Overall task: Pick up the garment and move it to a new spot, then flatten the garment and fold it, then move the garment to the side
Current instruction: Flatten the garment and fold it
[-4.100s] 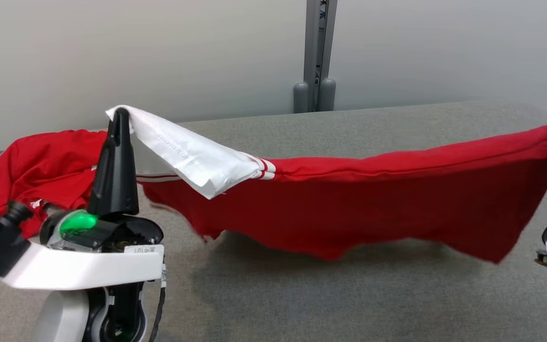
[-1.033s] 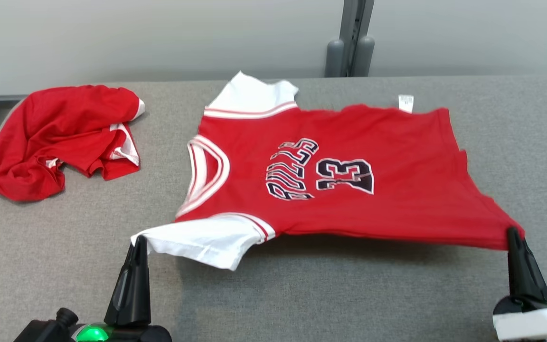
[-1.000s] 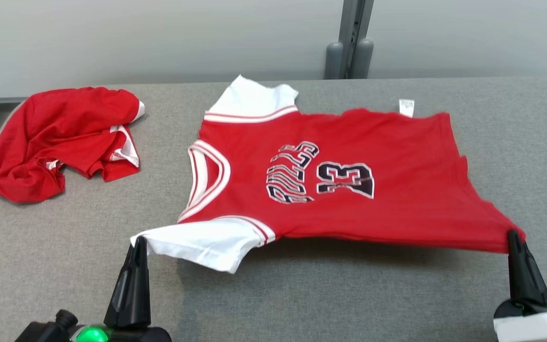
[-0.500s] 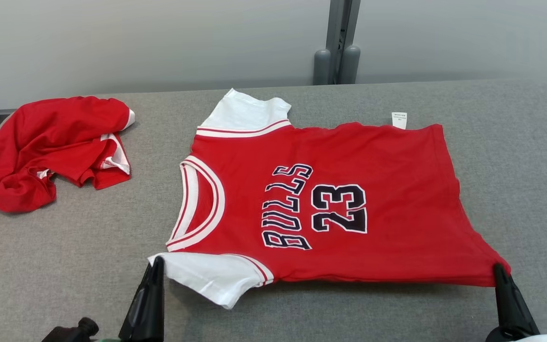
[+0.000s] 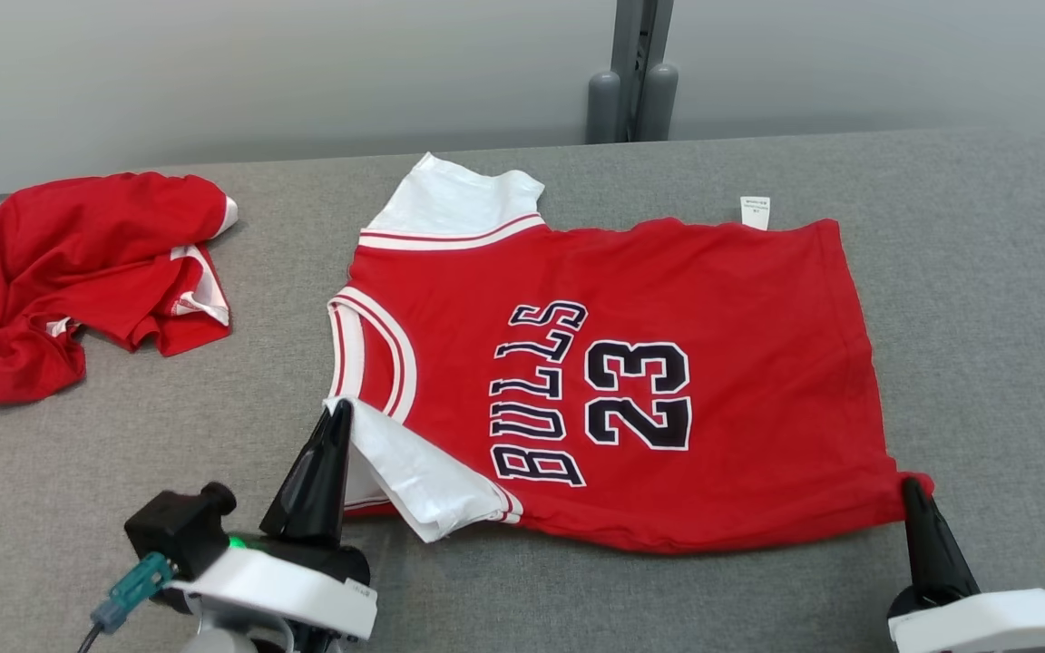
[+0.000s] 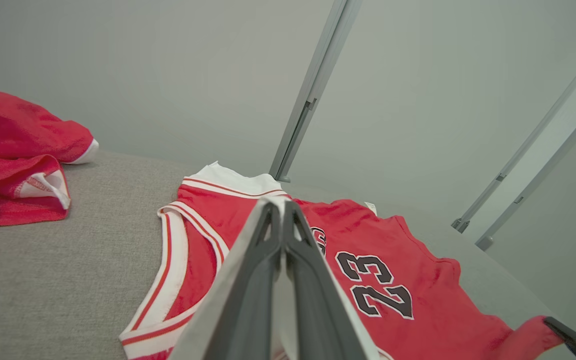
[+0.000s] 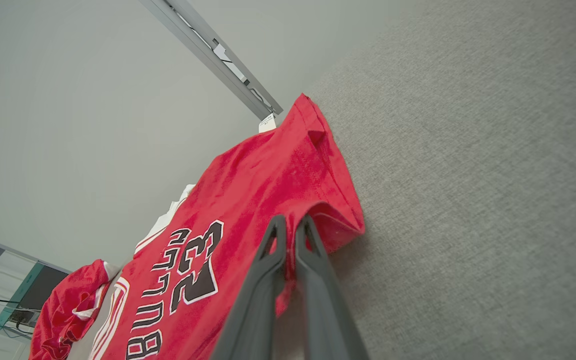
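The garment [image 5: 695,363] is a red jersey with white sleeves and the print "BULLS 23". It lies spread flat on the grey table [image 5: 985,272], collar to the left. My left gripper [image 5: 337,413] is shut on the near white sleeve, which is folded back over the jersey's lower left. My right gripper [image 5: 911,488] is shut on the near hem corner at the right. In the left wrist view the garment [image 6: 368,260] runs away past my shut left gripper [image 6: 281,206]. In the right wrist view my right gripper [image 7: 291,222] pinches the red hem of the garment [image 7: 268,185].
A second red garment [image 5: 78,272] lies crumpled at the table's far left. A grey post [image 5: 631,73] stands against the wall behind the table. Bare grey table surface runs along the front and the right.
The jersey has come down from hanging stretched to lying flat. In the last half second my left gripper carried the near sleeve up and in over the jersey; the right one barely moved.
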Robot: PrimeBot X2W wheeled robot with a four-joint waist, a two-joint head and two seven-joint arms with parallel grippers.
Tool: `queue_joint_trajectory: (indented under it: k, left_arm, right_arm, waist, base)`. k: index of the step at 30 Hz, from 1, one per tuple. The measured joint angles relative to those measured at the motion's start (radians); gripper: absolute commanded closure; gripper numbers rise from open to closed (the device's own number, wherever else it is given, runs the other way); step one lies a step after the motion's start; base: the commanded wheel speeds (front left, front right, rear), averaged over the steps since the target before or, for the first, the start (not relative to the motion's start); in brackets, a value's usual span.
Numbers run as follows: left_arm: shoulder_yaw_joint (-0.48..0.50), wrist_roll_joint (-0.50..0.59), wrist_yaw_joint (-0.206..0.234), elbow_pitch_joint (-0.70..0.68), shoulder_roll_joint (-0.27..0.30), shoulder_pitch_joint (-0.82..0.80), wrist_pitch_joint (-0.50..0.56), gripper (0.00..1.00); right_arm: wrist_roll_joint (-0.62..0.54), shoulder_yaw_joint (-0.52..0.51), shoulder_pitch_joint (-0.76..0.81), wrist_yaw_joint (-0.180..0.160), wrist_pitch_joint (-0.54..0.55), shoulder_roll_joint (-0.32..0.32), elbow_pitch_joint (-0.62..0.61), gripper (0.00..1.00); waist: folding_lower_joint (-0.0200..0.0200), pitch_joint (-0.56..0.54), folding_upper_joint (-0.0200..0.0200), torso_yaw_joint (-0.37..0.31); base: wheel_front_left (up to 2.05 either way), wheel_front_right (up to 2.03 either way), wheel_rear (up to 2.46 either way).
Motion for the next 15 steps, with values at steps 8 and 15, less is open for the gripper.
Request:
queue_joint_trajectory:
  k: [8, 15]
  left_arm:
    - [0.009, 0.011, -0.027, 0.183, -0.002, -0.192, -0.022, 1.0]
    - [0.019, 0.026, -0.04, 0.35, -0.025, -0.327, -0.04, 1.0]
  right_arm:
    - [0.011, 0.017, -0.114, 0.0, -0.018, -0.002, 0.089, 1.0]
    - [0.004, 0.035, -0.245, 0.0, -0.029, 0.008, 0.187, 1.0]
  waist:
    - [0.0, 0.041, 0.0, -0.024]
    - [0.0001, 0.085, 0.0, -0.046]
  base:
    - [0.0, 0.0, 0.0]
    - [0.0, 0.0, 0.0]
